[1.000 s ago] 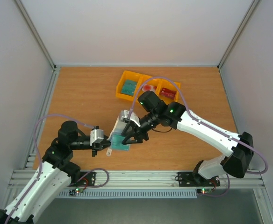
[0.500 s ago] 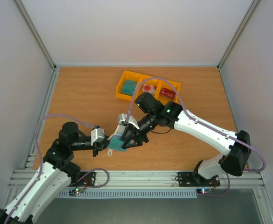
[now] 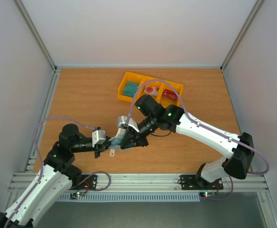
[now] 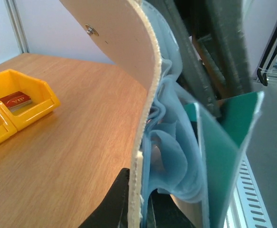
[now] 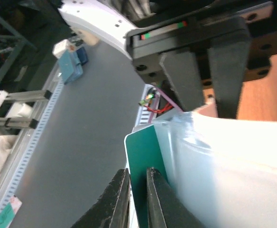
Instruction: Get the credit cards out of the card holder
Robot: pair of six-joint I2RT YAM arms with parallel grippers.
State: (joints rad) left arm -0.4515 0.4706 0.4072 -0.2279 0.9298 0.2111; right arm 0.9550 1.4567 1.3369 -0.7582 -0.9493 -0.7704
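From above, the left gripper [image 3: 105, 144] is clamping one edge of the card holder [image 3: 115, 141] and holding it over the table [image 3: 81, 104], near the front edge between the two arms. The right gripper [image 3: 125, 142] is pressing in at the holder's other side, but its grip is too small to read here. Farther back, the yellow tray [image 3: 127, 74] is holding a teal stack [image 3: 129, 88], a pinkish card [image 3: 151, 89] and a dark red card [image 3: 170, 94] — one colour per compartment.

In the left wrist view, the black fingers [image 4: 117, 204] are squeezing the holder's cream outer flap, jaws clenched on it. The flap is curving upward and the translucent blue pockets are fanning open beside it. A teal card [image 4: 226, 142] is sticking out on the right, with the right gripper's dark fingers just behind it.

In the right wrist view, the two fingers are closing around the teal card's lower edge — not yet pinching it — while the card is lying against the pale pocket. The left gripper is gripping the holder from the far side.
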